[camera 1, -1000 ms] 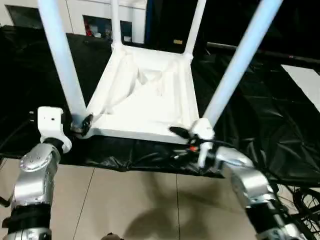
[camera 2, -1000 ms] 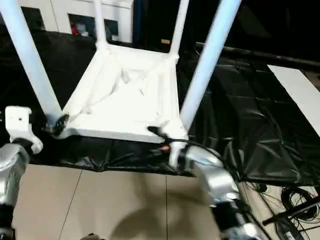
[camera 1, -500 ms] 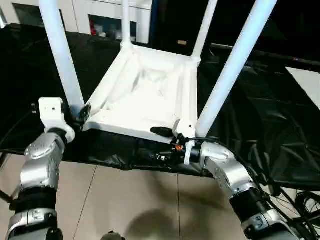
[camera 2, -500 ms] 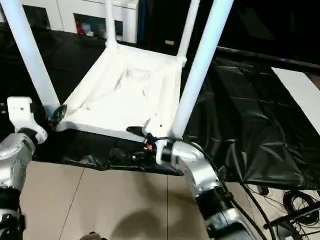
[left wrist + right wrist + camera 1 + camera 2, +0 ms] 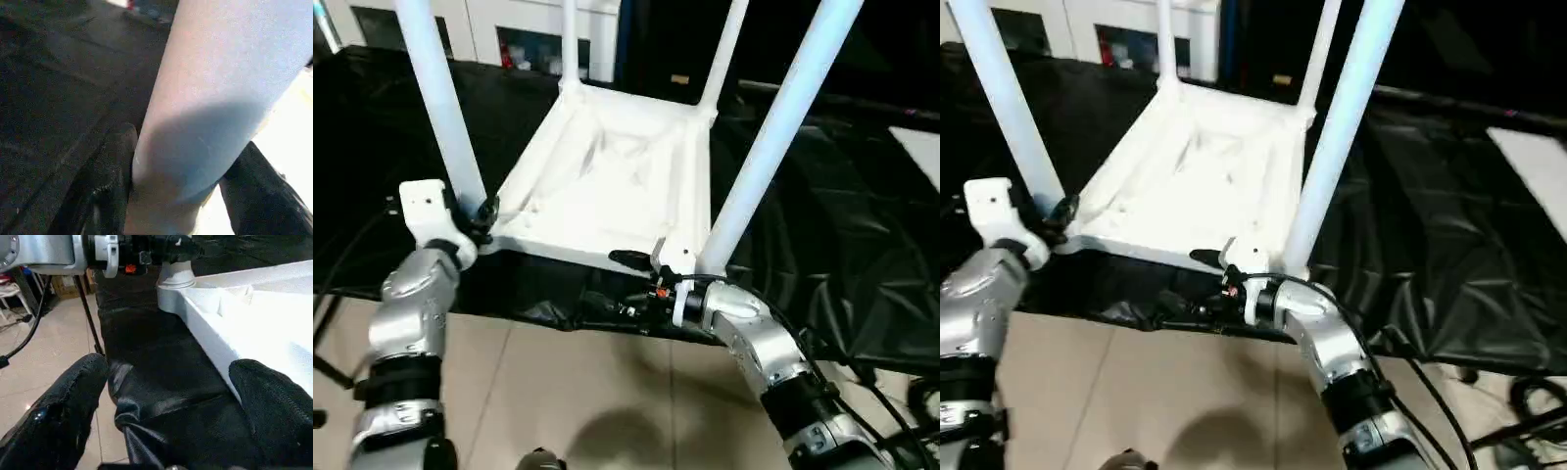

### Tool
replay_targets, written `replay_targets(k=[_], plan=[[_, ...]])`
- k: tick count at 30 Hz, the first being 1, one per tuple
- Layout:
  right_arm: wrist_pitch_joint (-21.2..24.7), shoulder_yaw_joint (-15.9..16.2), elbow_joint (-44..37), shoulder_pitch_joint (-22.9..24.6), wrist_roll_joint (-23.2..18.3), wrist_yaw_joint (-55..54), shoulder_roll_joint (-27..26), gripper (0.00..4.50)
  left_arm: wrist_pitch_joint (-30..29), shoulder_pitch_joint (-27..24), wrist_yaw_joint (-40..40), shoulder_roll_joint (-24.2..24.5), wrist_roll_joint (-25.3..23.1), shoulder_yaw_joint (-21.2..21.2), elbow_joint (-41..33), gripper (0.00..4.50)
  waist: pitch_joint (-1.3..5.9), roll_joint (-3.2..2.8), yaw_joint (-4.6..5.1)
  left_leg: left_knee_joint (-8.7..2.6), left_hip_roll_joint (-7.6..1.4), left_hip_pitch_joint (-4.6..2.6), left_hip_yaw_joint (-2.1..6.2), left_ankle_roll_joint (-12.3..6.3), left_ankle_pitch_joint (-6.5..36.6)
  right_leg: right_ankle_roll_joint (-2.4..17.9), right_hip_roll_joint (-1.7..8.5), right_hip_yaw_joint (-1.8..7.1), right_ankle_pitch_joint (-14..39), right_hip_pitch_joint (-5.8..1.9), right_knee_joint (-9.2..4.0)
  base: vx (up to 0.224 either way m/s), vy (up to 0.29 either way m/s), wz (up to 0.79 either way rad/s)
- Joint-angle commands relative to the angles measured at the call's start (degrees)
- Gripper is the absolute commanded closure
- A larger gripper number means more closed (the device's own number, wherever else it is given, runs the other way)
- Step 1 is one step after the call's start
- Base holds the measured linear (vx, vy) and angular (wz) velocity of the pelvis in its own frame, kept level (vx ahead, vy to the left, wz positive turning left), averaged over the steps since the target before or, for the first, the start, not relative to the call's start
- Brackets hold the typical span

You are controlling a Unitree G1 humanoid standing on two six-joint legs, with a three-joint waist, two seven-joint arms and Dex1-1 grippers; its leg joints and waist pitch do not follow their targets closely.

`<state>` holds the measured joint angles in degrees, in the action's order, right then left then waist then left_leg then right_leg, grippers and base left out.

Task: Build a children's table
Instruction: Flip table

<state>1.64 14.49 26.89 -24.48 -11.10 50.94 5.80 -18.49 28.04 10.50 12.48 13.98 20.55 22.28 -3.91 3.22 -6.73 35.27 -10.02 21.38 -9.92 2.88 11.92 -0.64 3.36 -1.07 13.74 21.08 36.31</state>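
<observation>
Gripping near-left leg [image 5: 445, 117] at its socket, left gripper [image 5: 480, 217] fingers closed around it. Right gripper [image 5: 171, 396] fingers wide beside tabletop [image 5: 617, 186]; press leg straight down, brace rim.

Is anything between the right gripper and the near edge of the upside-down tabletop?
Nothing visible. The right gripper is open, with its fingers spread just off the tabletop near edge. Between them lies only the black sheet under the table.

no legible text — labels, brands, numbers unreadable
</observation>
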Motion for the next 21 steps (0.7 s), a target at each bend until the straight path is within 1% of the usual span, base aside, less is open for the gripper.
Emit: replay_targets(k=[1, 2, 3, 4, 5, 7, 10, 11, 12, 13, 14, 15, 16, 17, 18, 19, 20, 21], plan=[[-0.1, -1.2, -2.3, 0.4, -0.3, -0.5, 0.7, 0.0, -2.6, 2.4, -2.2, -3.6, 8.6, 4.0, 0.7, 2.2, 4.03, -0.92, -0.05, -4.88, -3.4, -1.2, 1.25, -0.74, 4.9, 15.9, 5.16, 2.06, -9.7, -1.96, -2.9, 0.0, 0.0, 0.0], [0.0, -1.3, -2.6, 0.5, -0.3, -0.8, 0.8, 0.0, -2.9, 2.9, -2.5, -4.1, 9.4, 4.3, 0.8, 2.2, 3.95, -0.96, -0.02, -4.97, -3.42, -1.18, 1.29, -0.48, 5.5, 15.7, 5.13, 2.08, -8.0, -1.91, -3.01, 0.0, 0.0, 0.0], [0.3, -1.4, -3.6, 1.0, -0.5, -0.9, 1.2, 0.0, -3.4, 3.6, -3.7, -5.3, 10.1, 4.8, 0.2, 2.2, 3.93, -0.93, 0.0, -5.01, -3.5, -1.26, 1.29, -0.32, 5.8, 15.6, 5.11, 2.08, -7.3, -1.85, -3.07, 0.0, 0.0, 0.0], [0.3, -1.5, -3.6, 1.0, -0.5, -0.9, 1.3, 0.0, -3.5, 3.7, -3.8, -5.4, 10.1, 4.9, 0.2, 2.2, 3.96, -0.99, -0.03, -4.98, -3.51, -1.3, 1.33, -0.14, 5.9, 15.5, 5.13, 2.06, -6.9, -1.85, -3.05, 0.0, 0.0, 0.0], [0.5, -1.6, -4.1, 1.5, -0.4, -1.3, 1.6, 0.0, -4.0, 3.9, -4.0, -6.2, 10.8, 5.0, -0.5, 2.2, 3.92, -0.86, 0.1, -5.03, -3.48, -1.2, 1.31, -0.27, 5.9, 15.4, 5.07, 2.09, -6.9, -1.84, -3.11, 0.0, 0.0, 0.0], [0.9, -2.0, -4.1, 1.7, -0.4, -1.8, 1.6, 0.0, -5.2, 3.8, -4.5, -7.2, 11.4, 5.4, -1.6, 2.2, 4.02, -0.82, 0.04, -4.87, -3.42, -1.18, 1.32, -0.66, 4.7, 15.2, 5.01, 2.07, -7.9, -1.85, -3.05, 0.0, 0.0, 0.0], [1.4, -3.7, -0.1, 0.2, 1.5, -7.7, 0.7, 0.0, -7.3, 2.8, -4.1, -8.1, 11.6, 4.5, -4.3, 2.21, 4.19, -0.73, 0.25, -4.62, -3.32, -1.12, 1.23, -1.45, 1.9, 15.6, 4.94, 2.02, -10.0, -1.73, -2.76, 0.0, 0.0, 0.0], [1.4, -5.6, 3.7, -1.5, 2.3, -13.3, -0.3, 0.0, -8.2, 2.4, -4.1, -8.5, 11.7, 4.2, -5.5, 2.21, 4.23, -0.66, 0.22, -4.58, -3.32, -1.18, 1.16, -1.55, 1.5, 15.9, 4.91, 1.96, -9.9, -1.7, -2.79, 0.0, 0.0, 0.0], [1.7, -6.6, 5.1, -2.2, 2.1, -15.3, -0.8, 0.0, -8.5, 2.2, -4.2, -8.7, 11.8, 4.1, -5.9, 2.21, 4.24, -0.59, 0.44, -4.63, -3.27, -1.02, 1.21, -1.5, 0.9, 16.1, 4.94, 1.96, -10.0, -1.75, -2.67, 0.0, 0.0, 0.0], [3.3, -10.6, 9.5, -4.7, 0.3, -22.0, -2.8, 0.0, -9.5, 1.8, -5.0, -9.3, 12.4, 4.1, -7.4, 2.21, 4.44, -0.49, 0.45, -4.47, -3.19, -1.15, 1.04, -1.54, -0.5, 16.6, 4.9, 2.03, -10.7, -1.58, -2.47, 0.0, 0.0, 0.0], [3.1, -11.8, 10.7, -5.5, -0.9, -22.8, -3.6, 0.0, -9.9, 1.7, -5.3, -9.6, 12.7, 4.1, -7.8, 2.21, 4.9, -0.24, 0.15, -3.95, -2.97, -1.19, 0.85, -2.26, -2.9, 16.8, 4.68, 2.02, -13.6, -1.72, -2.15, 0.0, 0.0, 0.0], [3.0, -11.8, 10.7, -5.5, -1.0, -22.8, -3.6, 0.0, -9.9, 1.7, -5.3, -9.6, 12.7, 4.2, -7.9, 2.21, 4.92, -0.32, 0.12, -3.76, -2.92, -1.08, 0.74, -2.85, -3.8, 16.9, 4.53, 2.06, -15.5, -1.53, -1.92, 0.0, 0.0, 0.0], [2.8, -13.0, 11.5, -6.3, -2.6, -23.2, -4.7, 0.0, -10.5, 1.7, -5.8, -9.9, 13.2, 4.2, -8.5, 2.21, 4.71, -0.28, 0.05, -3.66, -2.81, -0.71, 0.6, -4.01, -4.5, 16.5, 4.39, 2.04, -17.4, -1.55, -1.87, 0.0, 0.0, 0.0], [2.9, -13.5, 11.6, -6.5, -3.3, -23.2, -5.1, 0.0, -10.7, 1.6, -6.0, -10.0, 13.3, 4.1, -8.9, 2.21, 4.62, -0.23, 0.04, -3.75, -2.88, -0.61, 0.65, -4.61, -3.8, 16.2, 4.53, 1.97, -17.1, -1.57, -1.95, 0.0, 0.0, 0.0], [2.8, -13.9, 11.7, -6.8, -4.1, -22.7, -5.5, 0.0, -11.0, 1.6, -6.2, -10.1, 13.5, 4.0, -9.2, 2.21, 4.6, -0.32, 0.04, -3.78, -2.98, -0.68, 0.66, -4.66, -3.0, 16.1, 4.61, 1.96, -16.3, -1.51, -1.99, 0.0, 0.0, 0.0], [2.6, -14.9, 11.9, -7.4, -6.5, -21.3, -6.7, 0.0, -11.4, 1.4, -6.8, -10.4, 13.7, 3.8, -9.8, 2.21, 4.56, -0.13, 0.05, -3.88, -3.07, -0.56, 0.7, -4.68, -1.9, 16.1, 4.75, 1.96, -14.8, -1.61, -2.05, 0.0, 0.0, 0.0], [2.2, -15.6, 12.5, -8.1, -7.9, -20.4, -7.5, 0.0, -11.6, 1.4, -7.0, -10.6, 13.7, 3.7, -10.0, 2.21, 4.46, -0.26, 0.09, -4.03, -3.22, -0.53, 0.78, -4.57, -0.7, 16.0, 4.81, 1.95, -13.3, -1.53, -2.17, 0.0, 0.0, 0.0], [1.9, -15.9, 12.8, -8.3, -8.5, -20.0, -7.8, 0.0, -11.7, 1.4, -7.1, -10.7, 13.6, 3.7, -10.1, 2.21, 4.45, -0.25, 0.19, -4.06, -3.23, -0.53, 0.79, -4.49, -0.4, 16.0, 4.74, 1.92, -12.7, -1.51, -2.16, 0.0, 0.0, 0.0]])
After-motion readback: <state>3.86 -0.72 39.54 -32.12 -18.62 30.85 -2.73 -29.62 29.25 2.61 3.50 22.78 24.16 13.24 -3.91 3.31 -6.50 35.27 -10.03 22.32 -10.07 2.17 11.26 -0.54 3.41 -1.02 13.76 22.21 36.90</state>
